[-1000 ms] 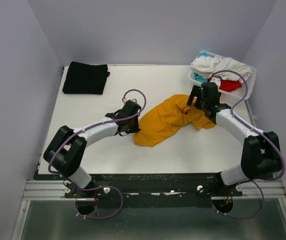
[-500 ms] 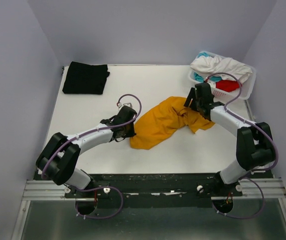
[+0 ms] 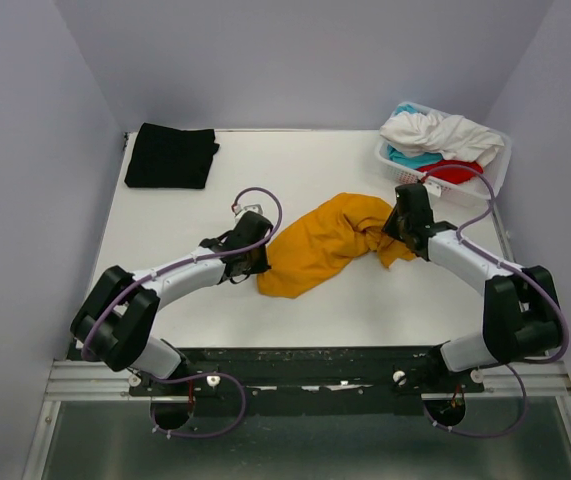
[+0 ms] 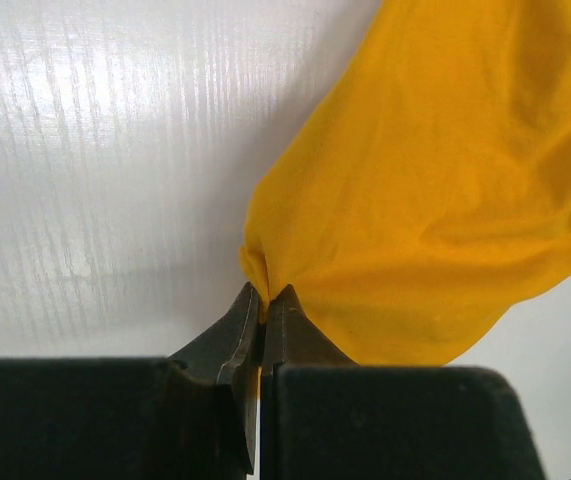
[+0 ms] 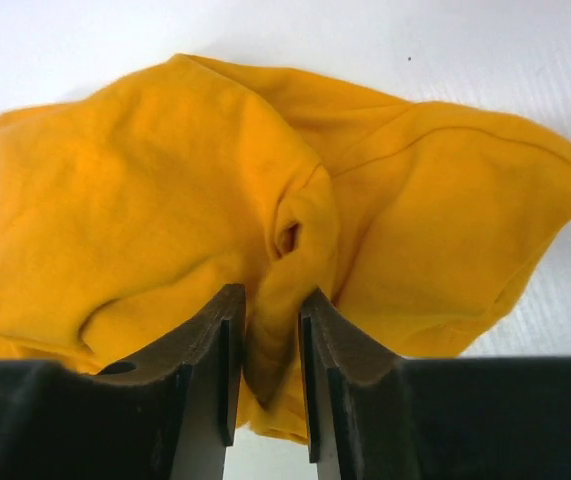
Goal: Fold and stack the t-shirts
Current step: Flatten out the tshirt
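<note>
the left gripper [image 4: 263, 300] has its jaws pressed together on a pinch of the mustard-orange t-shirt [image 4: 445, 180], right at the cloth's edge, and the rest of that shirt spreads out ahead of the fingertips and off to their right, lying on the white table [image 3: 365, 310]. the right gripper [image 5: 270, 295] sits low over the opposite end of the same shirt; its fingers [image 5: 215, 340] stand a little apart with a bunched fold filling the gap and touching both inner faces, but i cannot tell whether it is squeezed firm. so the shirt lies crumpled between the two grippers. behind the right gripper stands a white basket [image 3: 497, 168] with white [image 3: 435, 130], teal [image 3: 405, 157] and red [image 3: 452, 172] shirts. well beyond the left gripper, a folded black t-shirt [image 3: 170, 155] lies flat.
</note>
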{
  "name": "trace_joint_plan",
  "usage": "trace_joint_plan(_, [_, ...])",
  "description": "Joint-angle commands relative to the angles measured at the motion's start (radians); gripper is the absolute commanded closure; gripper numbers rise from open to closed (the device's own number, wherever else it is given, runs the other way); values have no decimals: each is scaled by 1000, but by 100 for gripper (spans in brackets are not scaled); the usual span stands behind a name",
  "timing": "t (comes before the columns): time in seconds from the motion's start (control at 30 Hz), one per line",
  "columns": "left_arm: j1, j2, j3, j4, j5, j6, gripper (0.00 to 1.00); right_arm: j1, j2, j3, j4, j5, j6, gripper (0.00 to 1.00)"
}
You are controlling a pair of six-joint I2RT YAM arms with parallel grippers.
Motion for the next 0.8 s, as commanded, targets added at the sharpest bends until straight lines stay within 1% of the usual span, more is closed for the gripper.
trace_joint_plan(0.0, [-1, -37, 2, 6, -41, 3, 100, 4, 16, 9, 51, 11, 27, 80])
trace_joint_plan(0.07, [0, -53, 13, -6, -72, 9, 100, 5, 20, 39, 43, 65, 5, 95])
trace_joint_plan(0.1, [1, -62, 28, -24, -96, 12, 100, 4, 19, 64, 20, 102, -7, 99])
trace_joint_plan(0.17, [5, -92, 66, -65, -150, 26, 100, 4, -3, 133, -58, 203, -27, 99])
trace_joint_plan(0.23, [11, -135, 112, -114, -221, 40, 100, 4, -52, 190, -95, 277, -65, 99])
trace_joint_plan(0.3, [19, -197, 162, -151, -282, 58, 100, 4, -125, 222, -102, 325, -102, 99])
trace_joint_plan(0.43, [27, -360, 247, -177, -385, 132, 100, 4, -274, 288, -104, 355, -201, 99])
trace_joint_plan(0.53, [30, -516, 295, -163, -443, 204, 100, 4, -379, 370, -124, 355, -243, 99])
trace_joint_plan(0.63, [33, -674, 344, -144, -450, 268, 100, 4, -468, 462, -149, 305, -276, 99])
trace_joint_plan(0.7, [33, -768, 374, -141, -417, 301, 100, 4, -530, 524, -152, 229, -299, 99])
trace_joint_plan(0.77, [32, -853, 400, -134, -363, 329, 100, 4, -584, 578, -154, 119, -312, 99])
